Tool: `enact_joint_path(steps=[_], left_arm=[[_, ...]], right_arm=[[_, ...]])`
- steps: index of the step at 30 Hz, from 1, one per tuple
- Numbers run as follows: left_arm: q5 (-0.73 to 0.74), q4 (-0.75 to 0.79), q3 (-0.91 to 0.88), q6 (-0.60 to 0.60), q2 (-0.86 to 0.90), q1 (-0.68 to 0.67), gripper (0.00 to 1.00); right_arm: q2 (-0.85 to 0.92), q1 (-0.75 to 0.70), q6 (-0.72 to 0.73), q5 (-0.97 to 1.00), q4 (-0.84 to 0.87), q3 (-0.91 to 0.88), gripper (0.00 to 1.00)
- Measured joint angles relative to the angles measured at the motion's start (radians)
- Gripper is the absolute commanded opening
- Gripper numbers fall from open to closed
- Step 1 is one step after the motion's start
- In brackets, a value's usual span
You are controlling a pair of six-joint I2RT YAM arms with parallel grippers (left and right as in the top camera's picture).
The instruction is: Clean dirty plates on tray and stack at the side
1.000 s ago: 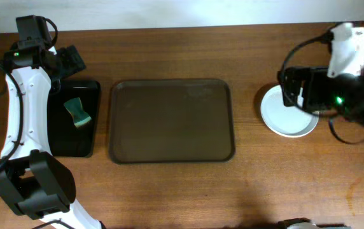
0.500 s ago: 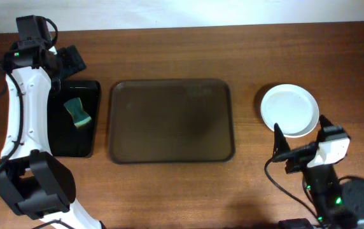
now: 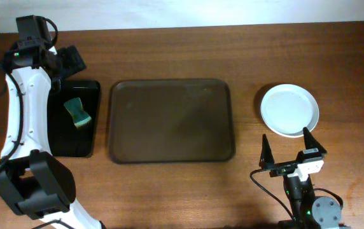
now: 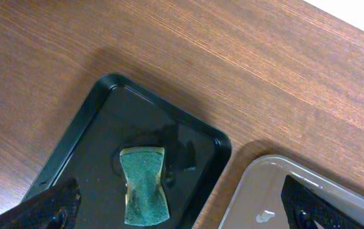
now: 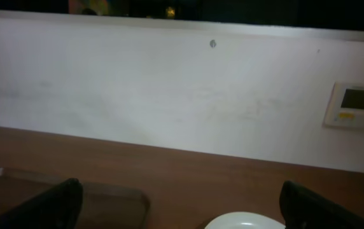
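Since half a second ago the right jaws have drawn back from beside the plates [image 3: 289,111] toward the near edge of the counter [image 3: 169,57]; plates, tray [image 3: 172,121] and left arm have not shifted. With the tray bare and the white stack on the counter to its right, I judge this step a retreat; keep the spread right jaws high and back straight off, so no fingertip clips the rim. That stack lies just ahead of the gap between them, untouched; the left jaws, also spread, hang over the sponge [image 4: 144,194] in the black tray [image 4: 86,137].
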Motion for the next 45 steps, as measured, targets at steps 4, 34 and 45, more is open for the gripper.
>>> enact_joint_path(steps=[4, 34, 45], left_arm=[[0.0, 0.0, 0.0, 0.0, 0.0, 0.0, 0.99], [-0.132, -0.097, -0.002, 0.002, -0.148, -0.082, 0.99], [-0.204, 0.732, -1.211, 0.012, -1.199, -0.164, 0.99]], right_arm=[[0.0, 0.0, 0.0, 0.0, -0.009, -0.093, 0.98], [-0.002, 0.0, 0.004, 0.0, -0.103, -0.096, 0.98], [-0.004, 0.0, 0.003, 0.004, -0.103, -0.097, 0.98]])
